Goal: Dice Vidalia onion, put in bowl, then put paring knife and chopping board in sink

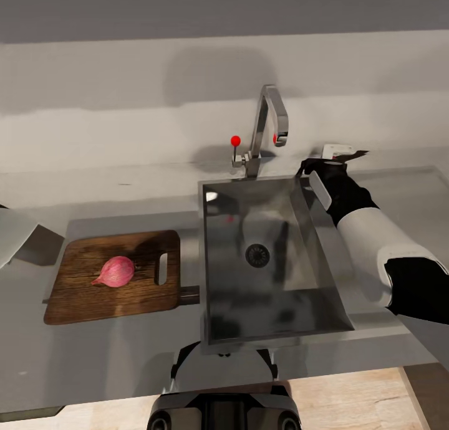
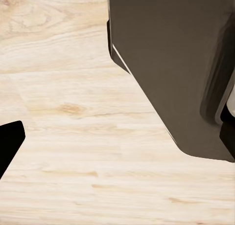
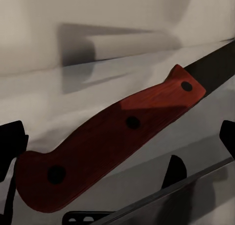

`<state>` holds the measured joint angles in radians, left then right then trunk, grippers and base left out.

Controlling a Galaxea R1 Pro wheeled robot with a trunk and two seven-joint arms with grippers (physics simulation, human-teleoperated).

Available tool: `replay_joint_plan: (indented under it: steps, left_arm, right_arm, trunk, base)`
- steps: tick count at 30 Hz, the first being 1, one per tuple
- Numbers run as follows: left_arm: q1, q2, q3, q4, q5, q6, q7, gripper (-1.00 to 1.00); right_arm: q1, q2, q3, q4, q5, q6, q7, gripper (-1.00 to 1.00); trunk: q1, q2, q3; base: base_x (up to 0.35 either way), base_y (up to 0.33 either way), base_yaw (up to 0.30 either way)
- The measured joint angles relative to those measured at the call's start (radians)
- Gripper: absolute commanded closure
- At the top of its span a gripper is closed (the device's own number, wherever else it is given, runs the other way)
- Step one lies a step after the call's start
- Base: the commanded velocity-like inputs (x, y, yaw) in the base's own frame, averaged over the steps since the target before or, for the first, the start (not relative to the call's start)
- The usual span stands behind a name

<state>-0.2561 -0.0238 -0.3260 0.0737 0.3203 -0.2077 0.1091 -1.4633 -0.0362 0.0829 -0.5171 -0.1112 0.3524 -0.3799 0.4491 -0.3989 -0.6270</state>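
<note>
At nine o'clock of the steel sink (image 1: 312,255), the pink onion (image 1: 115,272) is seen on the wood-grain chopping board (image 1: 93,293); the right hand (image 1: 333,159) is spread wide about the red-handled paring knife (image 3: 112,142).

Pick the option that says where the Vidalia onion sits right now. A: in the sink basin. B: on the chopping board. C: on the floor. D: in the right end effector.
B: in the head view the Vidalia onion lies on the chopping board, left of the sink.
</note>
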Motion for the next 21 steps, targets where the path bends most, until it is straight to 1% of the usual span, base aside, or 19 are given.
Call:
replay_joint_plan:
  steps: [6, 10, 13, 21]
  left_arm:
    - [0.0, 0.0, 0.0, 0.0, 0.0, 0.0, 0.0, -1.0]
    - [0.0, 0.0, 0.0, 0.0, 0.0, 0.0, 0.0, -1.0]
    - [0.0, 0.0, 0.0, 0.0, 0.0, 0.0, 0.0, -1.0]
    - [0.0, 0.0, 0.0, 0.0, 0.0, 0.0, 0.0, -1.0]
  right_arm:
    - [0.0, -0.002, -0.002, 0.0, 0.001, 0.0, 0.0, -1.0]
    - [0.0, -0.017, -0.023, 0.001, 0.0, 0.0, 0.0, -1.0]
    - [0.0, -0.02, -0.029, 0.001, 0.001, 0.001, -0.001, -1.0]
    - [0.0, -0.019, -0.032, 0.002, 0.004, 0.001, -0.003, -1.0]
  trunk:
    - [0.0, 0.0, 0.0]
    - [0.0, 0.0, 0.0]
    - [0.0, 0.0, 0.0]
    - [0.0, 0.0, 0.0]
  base:
    - [0.0, 0.0, 0.0]
    - [0.0, 0.0, 0.0]
    - [0.0, 0.0, 0.0]
    - [0.0, 0.0, 0.0]
